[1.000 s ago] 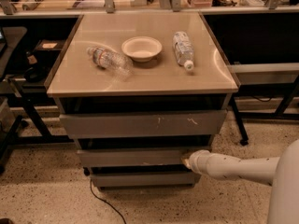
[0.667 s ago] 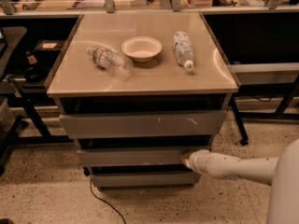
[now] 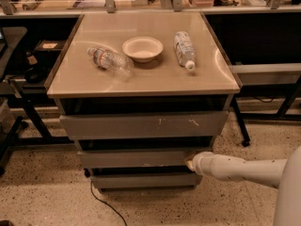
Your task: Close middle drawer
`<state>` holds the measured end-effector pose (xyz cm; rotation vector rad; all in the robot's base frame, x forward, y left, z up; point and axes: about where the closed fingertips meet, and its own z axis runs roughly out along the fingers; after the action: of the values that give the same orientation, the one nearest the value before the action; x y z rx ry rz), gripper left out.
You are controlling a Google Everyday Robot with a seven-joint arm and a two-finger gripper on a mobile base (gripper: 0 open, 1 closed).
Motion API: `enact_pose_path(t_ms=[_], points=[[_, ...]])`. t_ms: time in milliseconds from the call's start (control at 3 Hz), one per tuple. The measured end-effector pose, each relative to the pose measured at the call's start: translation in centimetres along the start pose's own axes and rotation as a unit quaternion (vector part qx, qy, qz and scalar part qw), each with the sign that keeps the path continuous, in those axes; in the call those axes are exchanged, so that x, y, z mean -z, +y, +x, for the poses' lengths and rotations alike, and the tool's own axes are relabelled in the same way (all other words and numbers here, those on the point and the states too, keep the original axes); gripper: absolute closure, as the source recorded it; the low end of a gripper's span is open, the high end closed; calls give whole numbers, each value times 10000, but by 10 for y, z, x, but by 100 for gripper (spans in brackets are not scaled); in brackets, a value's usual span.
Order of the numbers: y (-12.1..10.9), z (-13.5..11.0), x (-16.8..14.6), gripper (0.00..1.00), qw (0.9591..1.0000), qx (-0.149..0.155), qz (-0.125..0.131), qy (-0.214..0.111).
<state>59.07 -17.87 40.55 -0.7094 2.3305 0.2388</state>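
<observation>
The middle drawer (image 3: pixel 136 157) is the plain grey front in the middle of the cabinet's three fronts, below the taller scratched front (image 3: pixel 143 125) and above the slimmer bottom front (image 3: pixel 143 180). My white arm reaches in from the lower right. The gripper (image 3: pixel 190 163) is at the arm's tip, against the right end of the middle drawer's front. A dark gap shows above the middle drawer.
On the beige cabinet top (image 3: pixel 141 81) lie a clear bottle (image 3: pixel 109 59), a white bowl (image 3: pixel 142 48) and a second bottle (image 3: pixel 185 48). Dark tables stand left (image 3: pixel 14 93) and right (image 3: pixel 268 74). A black cable (image 3: pixel 101 202) runs on the speckled floor.
The arm and the middle drawer stay almost where they were; no clear movement shows.
</observation>
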Motion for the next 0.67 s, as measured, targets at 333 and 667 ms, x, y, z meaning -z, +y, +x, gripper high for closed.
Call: enact_pose_path(t_ms=[333,667], points=[[-11,-1,36,100,9984,-444,294,207],[-36,-21,94,100,9898,-979,1012,209]])
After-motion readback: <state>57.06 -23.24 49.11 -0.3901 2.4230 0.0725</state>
